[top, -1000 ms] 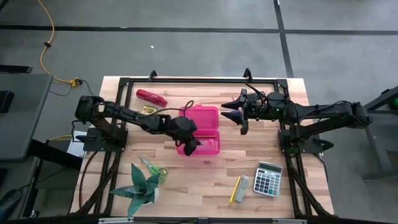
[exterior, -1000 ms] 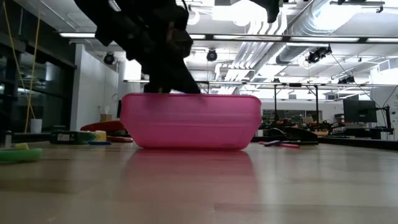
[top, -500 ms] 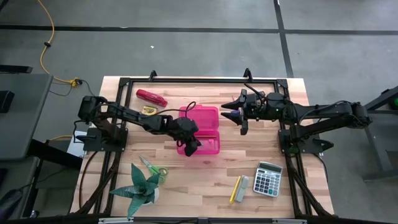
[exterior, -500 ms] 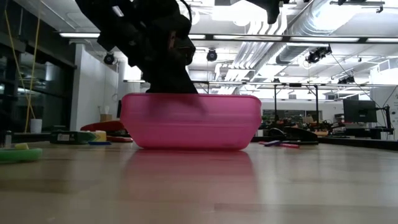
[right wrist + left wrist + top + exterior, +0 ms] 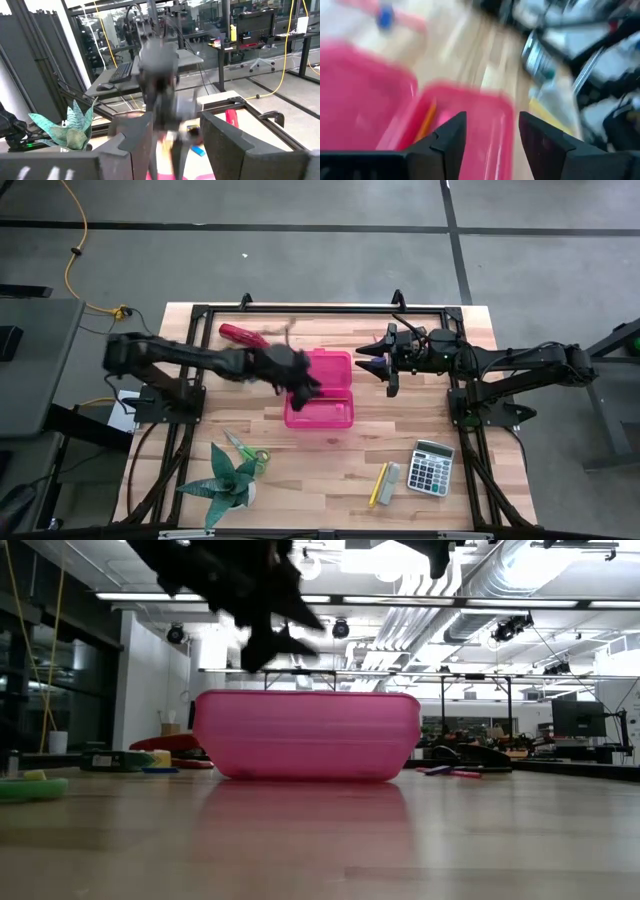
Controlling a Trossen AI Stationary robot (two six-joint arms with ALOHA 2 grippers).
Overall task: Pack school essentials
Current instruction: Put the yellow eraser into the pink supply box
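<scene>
Seen from the left wrist, an orange pencil [image 5: 426, 120] lying inside the open pink case [image 5: 322, 388] at mid-table [image 5: 330, 465]. Poised above the case's left edge, motion-blurred, the left pincer [image 5: 300, 378], fingers spread with nothing between them; in the low view, hanging clear above the pink rim. At the front right of the table, well apart from the case, a yellow pencil [image 5: 378, 484] touching a small grey block [image 5: 390, 482], with a calculator [image 5: 433, 467] just beside them. At the front left, green-handled scissors [image 5: 245, 449] near a green spiky plant [image 5: 222, 484]. Toward the back left, a red stapler-like object [image 5: 243, 336], partly crossed by the left arm. To the right of the case, level with its back half, the right pincer [image 5: 371, 361], pointing toward the case, fingers parted and empty. In the right wrist view, the blurred left arm straight ahead, the plant off to one side.
</scene>
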